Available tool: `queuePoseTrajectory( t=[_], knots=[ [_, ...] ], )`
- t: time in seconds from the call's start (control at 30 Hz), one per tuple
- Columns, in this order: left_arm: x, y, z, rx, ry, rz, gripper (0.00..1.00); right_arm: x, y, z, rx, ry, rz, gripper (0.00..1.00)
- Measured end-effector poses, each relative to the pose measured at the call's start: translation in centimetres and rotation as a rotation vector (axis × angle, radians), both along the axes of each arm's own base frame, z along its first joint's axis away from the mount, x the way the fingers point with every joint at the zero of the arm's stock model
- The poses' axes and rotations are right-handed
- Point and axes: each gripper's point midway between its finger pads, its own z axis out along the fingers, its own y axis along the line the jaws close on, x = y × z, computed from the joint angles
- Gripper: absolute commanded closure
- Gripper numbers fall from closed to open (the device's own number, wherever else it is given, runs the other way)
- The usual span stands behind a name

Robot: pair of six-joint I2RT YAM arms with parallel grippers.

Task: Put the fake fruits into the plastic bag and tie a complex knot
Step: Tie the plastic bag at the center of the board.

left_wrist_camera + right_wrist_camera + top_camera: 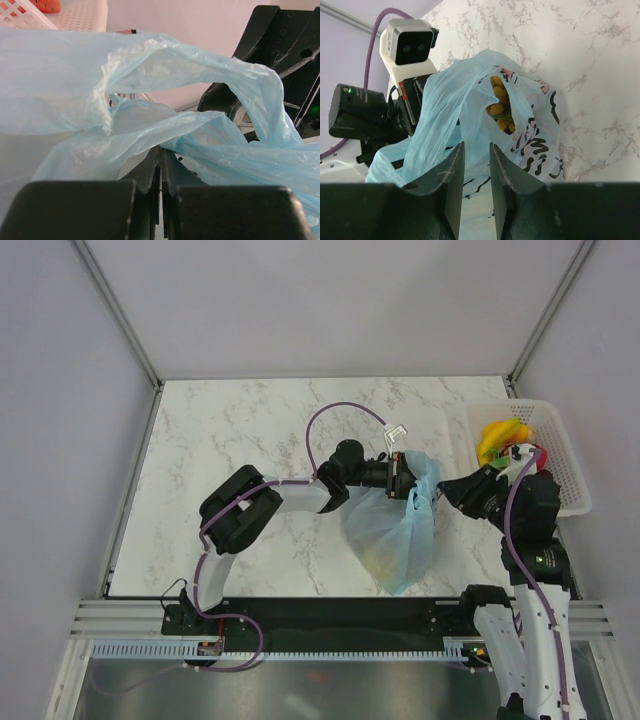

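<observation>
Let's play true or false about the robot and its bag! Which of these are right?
1. The left gripper pinches the bag. True.
2. The bag is red. False: it is light blue.
3. Bananas lie in the basket. True.
4. The bag is empty. False: yellowish fruit shows inside.

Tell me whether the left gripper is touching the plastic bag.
Touching. The left wrist view shows the left gripper shut on a fold of the plastic bag, with the film pinched between its fingers.
</observation>
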Motion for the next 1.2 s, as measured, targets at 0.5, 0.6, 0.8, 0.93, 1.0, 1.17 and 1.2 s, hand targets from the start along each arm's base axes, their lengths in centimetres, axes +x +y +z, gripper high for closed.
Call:
queuePoseTrajectory(
  t=[0.5, 0.6, 0.8, 0.93, 1.0, 1.17, 1.2],
  knots=[
    [0.0, 0.0, -0.2, 0.002, 0.002, 0.000, 0.98, 0.1, 1.9, -1.3, 0.084, 0.043, 0.097, 0.80],
    [0.1, -0.1, -0.5, 0.007, 0.006, 0.000, 0.98, 0.7, 2.0, -1.0, 0.101, 0.037, 0.105, 0.80],
    [0.2, -0.2, -1.0, 0.014, 0.012, 0.000, 0.98, 1.5, 2.6, -0.6, 0.123, 0.020, 0.125, 0.81],
    [0.3, -0.4, -0.9, 0.011, 0.009, 0.000, 0.98, 1.7, 3.0, -0.7, 0.130, 0.018, 0.142, 0.80],
    [0.3, -0.4, -0.9, 0.009, 0.008, 0.000, 0.98, 1.7, 3.1, -0.8, 0.128, 0.018, 0.144, 0.78],
    [0.4, -0.5, -0.7, 0.005, 0.005, 0.000, 0.98, 1.7, 2.5, -1.0, 0.096, 0.021, 0.111, 0.73],
    [0.4, -0.5, -0.7, 0.005, 0.004, 0.000, 0.98, 1.7, 2.3, -1.1, 0.085, 0.023, 0.102, 0.73]
  ],
)
